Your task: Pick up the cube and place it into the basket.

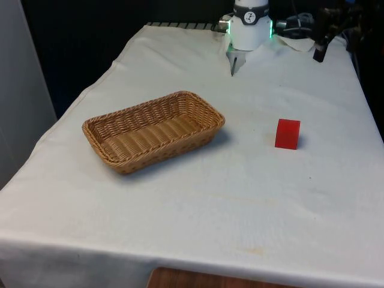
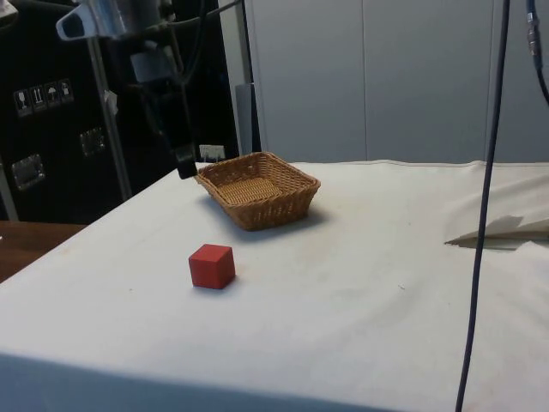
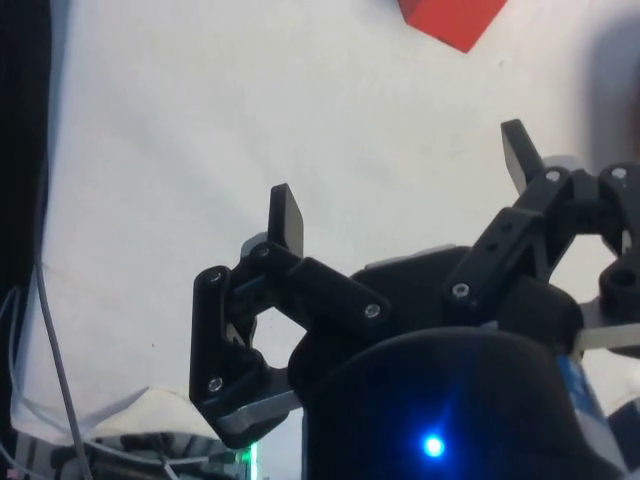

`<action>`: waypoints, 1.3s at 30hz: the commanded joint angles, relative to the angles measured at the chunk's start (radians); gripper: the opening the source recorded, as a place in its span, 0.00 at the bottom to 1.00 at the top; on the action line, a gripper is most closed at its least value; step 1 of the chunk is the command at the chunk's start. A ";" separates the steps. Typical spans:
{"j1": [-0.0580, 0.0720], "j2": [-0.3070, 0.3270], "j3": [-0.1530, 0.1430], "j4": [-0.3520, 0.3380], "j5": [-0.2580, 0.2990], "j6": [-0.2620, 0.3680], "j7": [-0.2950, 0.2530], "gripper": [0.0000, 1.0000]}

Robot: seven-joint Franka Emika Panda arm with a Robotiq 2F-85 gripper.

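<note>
A: Two things sit on the tabletop (image 1: 198,198) in the front view: a red cube (image 1: 287,133) toward the front view's right and a wicker basket (image 1: 153,131) toward its left, well apart. Nothing lies in the basket.

B: And the side view?

A: The cube (image 2: 211,265) stands alone, nearer the camera than the basket (image 2: 257,189). The gripper (image 2: 185,161) hangs in the air on the camera's side of it, touching nothing.

B: The wrist view?

A: The jaws stand spread wide, with nothing between them. One corner of the cube (image 3: 452,20) shows beyond the fingertips (image 3: 289,215).

B: So the reach comes first.

A: I'd judge so. Centre over the cube, square the jaws to two flat faces, then descend until they straddle it before closing. The basket's rim is low, so a modest lift should clear it.
</note>
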 commanded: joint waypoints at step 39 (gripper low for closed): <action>-0.007 0.089 0.007 -0.094 0.010 0.317 -0.043 1.00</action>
